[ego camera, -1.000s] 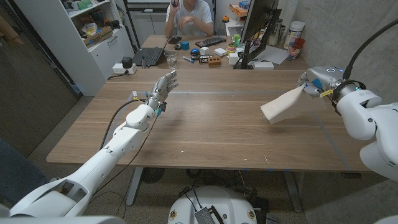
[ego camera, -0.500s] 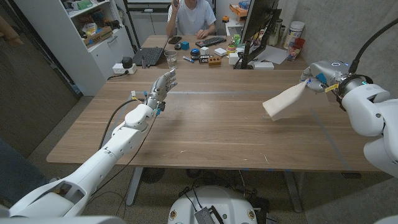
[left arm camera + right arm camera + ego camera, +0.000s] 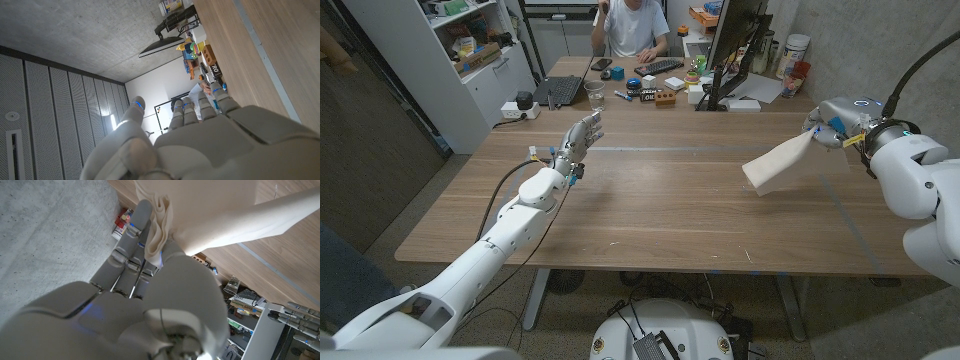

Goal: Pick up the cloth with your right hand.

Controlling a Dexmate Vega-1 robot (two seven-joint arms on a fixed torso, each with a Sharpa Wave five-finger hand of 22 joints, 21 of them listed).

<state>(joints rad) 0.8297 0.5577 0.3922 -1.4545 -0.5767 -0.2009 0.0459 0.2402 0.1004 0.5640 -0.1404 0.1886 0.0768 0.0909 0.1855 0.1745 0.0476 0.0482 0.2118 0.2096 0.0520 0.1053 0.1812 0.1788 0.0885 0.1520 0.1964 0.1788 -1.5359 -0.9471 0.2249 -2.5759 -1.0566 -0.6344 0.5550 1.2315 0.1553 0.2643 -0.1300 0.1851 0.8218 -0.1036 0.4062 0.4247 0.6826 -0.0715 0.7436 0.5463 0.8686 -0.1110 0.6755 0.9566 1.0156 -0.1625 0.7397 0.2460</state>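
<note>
A cream cloth (image 3: 778, 164) hangs in the air above the right side of the wooden table (image 3: 650, 215), and my right hand (image 3: 828, 124) grips it by its upper end. In the right wrist view the cloth (image 3: 220, 215) bunches between the fingers (image 3: 131, 240) and spreads out past them. My left hand (image 3: 582, 136) is held over the far left part of the table with fingers straight and slightly apart, holding nothing. In the left wrist view the left hand (image 3: 200, 135) shows from behind.
A person (image 3: 632, 22) sits at the far end behind a laptop (image 3: 558, 90), a glass (image 3: 594, 93), a keyboard (image 3: 658, 66) and small items. A monitor (image 3: 735, 45) stands at the far right. A shelf unit (image 3: 470, 60) is at the left.
My right hand has stayed in place with the cloth. The left arm has not moved. The person shifted their arms.
</note>
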